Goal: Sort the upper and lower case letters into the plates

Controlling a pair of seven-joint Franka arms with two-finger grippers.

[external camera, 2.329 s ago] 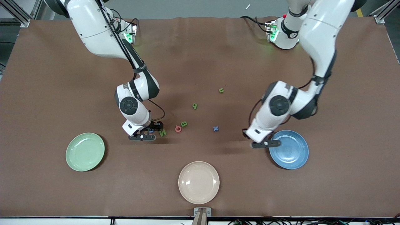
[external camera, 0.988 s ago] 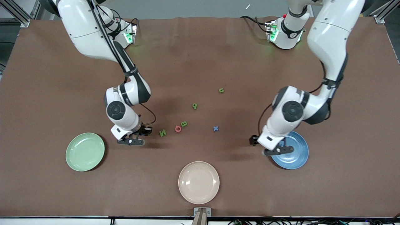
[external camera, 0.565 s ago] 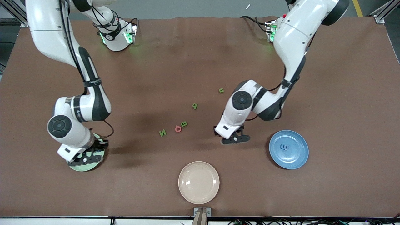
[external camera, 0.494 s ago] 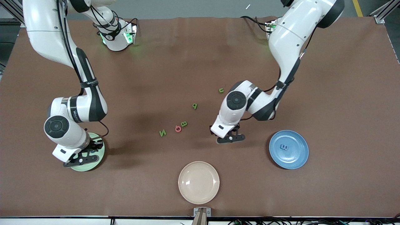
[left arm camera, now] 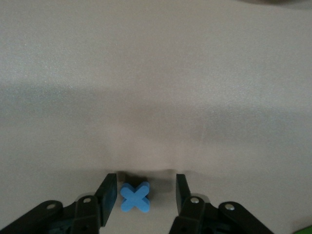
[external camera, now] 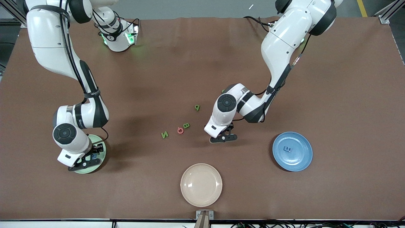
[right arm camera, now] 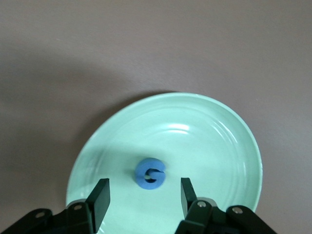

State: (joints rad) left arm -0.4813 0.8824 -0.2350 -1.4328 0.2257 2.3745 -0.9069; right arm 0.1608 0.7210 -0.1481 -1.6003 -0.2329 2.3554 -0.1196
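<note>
This is a robotics lab, no question. Two white industrial arms are bolted at one edge of a wide bench under a brown cloth, their bases glowing with green status lights. Black cables trail off the bench near the left arm's base, and aluminium framing stands at the corners on a grey floor. A camera mount sits at the bench edge nearest the front camera, with more wiring bundled along that edge.
</note>
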